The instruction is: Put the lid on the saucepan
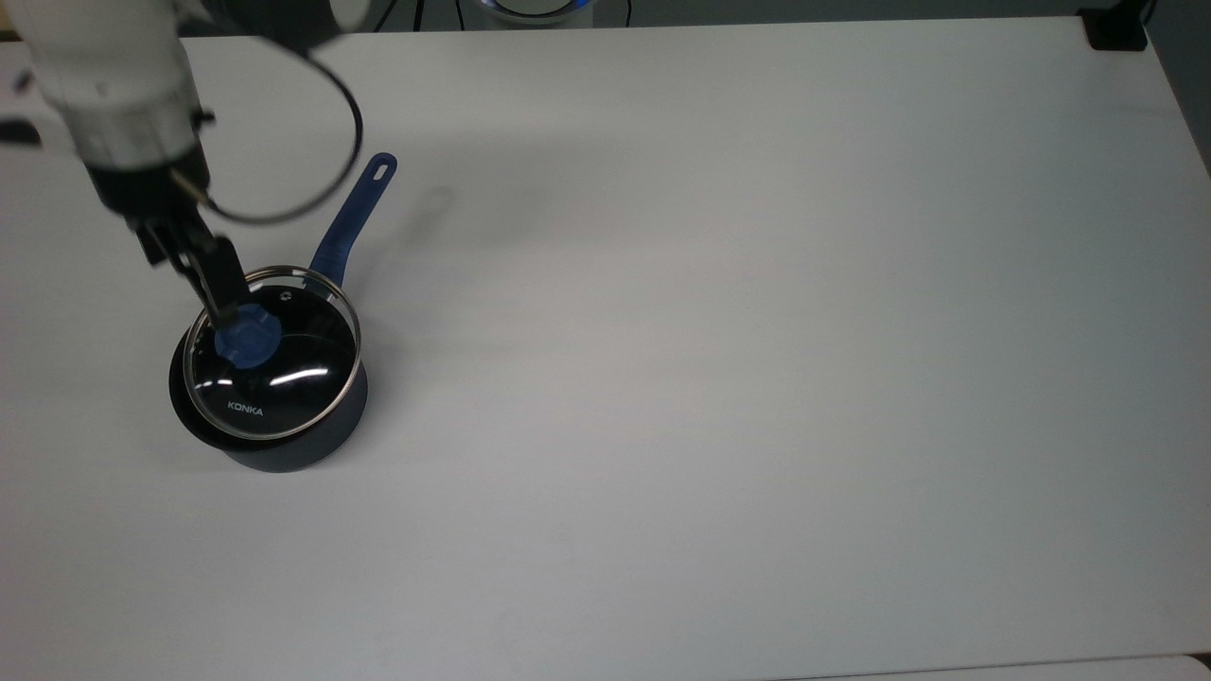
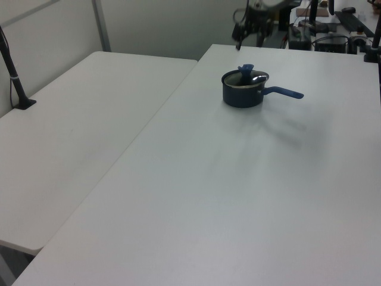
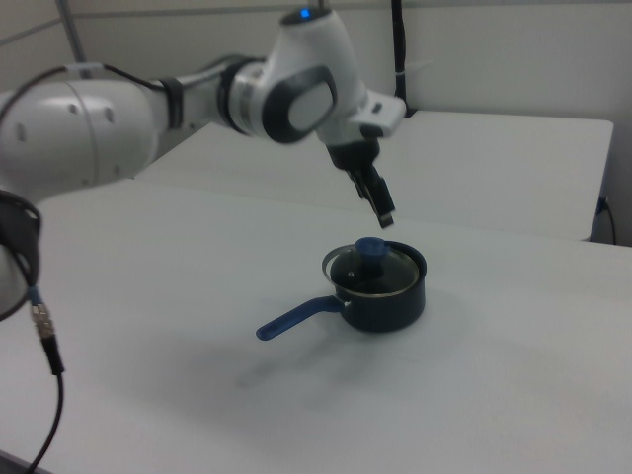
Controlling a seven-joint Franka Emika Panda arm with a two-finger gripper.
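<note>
Lid [image 1: 274,364] down on the saucepan [image 1: 270,430], glass disc resting across the rim, blue knob [image 1: 245,340] standing up at the centre. Sits a touch off-centre in the top view, a crescent of black pan rim showing past the lid toward the top view's left. White "KONKA" lettering [image 1: 245,408] readable through the glass near the lower edge. Long blue handle [image 1: 352,217] running up and toward the top view's right, hole at the tip in plain sight. In the left view, saucepan [image 2: 243,92] far up the white table [image 2: 238,196], handle pointing to the left view's right. In the right view, handle aimed at the right view's left, lid [image 3: 371,270] seated tilted on the pot.

Gripper [image 1: 218,284] up and clear of the knob, gripping nothing, black fingers hanging above the lid's upper-left edge in the top view. In the right view, gripper [image 3: 382,212] raised above the pot with open air between it and the knob. Fingers open. White arm [image 3: 178,104] stretching in from the right view's left. Black cable [image 1: 322,180] looping beside the wrist.
</note>
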